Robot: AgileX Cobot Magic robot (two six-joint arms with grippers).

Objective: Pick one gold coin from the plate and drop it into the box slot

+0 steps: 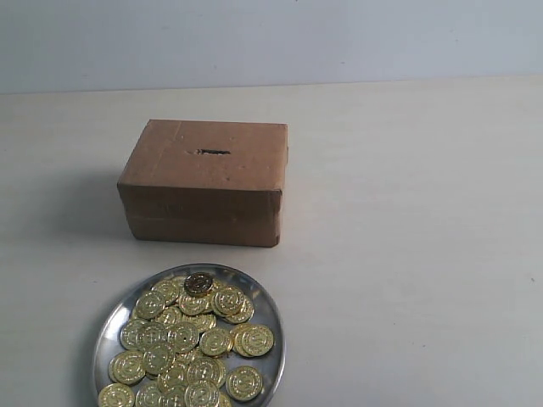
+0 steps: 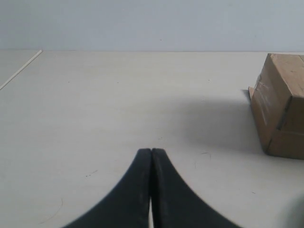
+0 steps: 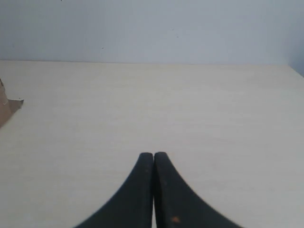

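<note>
Pale table (image 1: 424,212) stretching wide under everything. Brown box (image 1: 204,182) sitting on it, toward back. Shiny plate (image 1: 114,312) lying just in front of box, not touching it. Left gripper (image 2: 151,151) hanging over bare table near box, fingers pressing together, holding nothing. Right gripper (image 3: 153,154) doing same, tips pressing together, empty. Gold coins (image 1: 191,343) piling in plate. Box slot (image 1: 214,153) showing thin and dark on box top.

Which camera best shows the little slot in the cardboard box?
The exterior view: the box slot shows as a dark slit on top of the box. The left wrist view catches only one corner of the box, the right wrist view a mere sliver; neither shows the slot.
</note>
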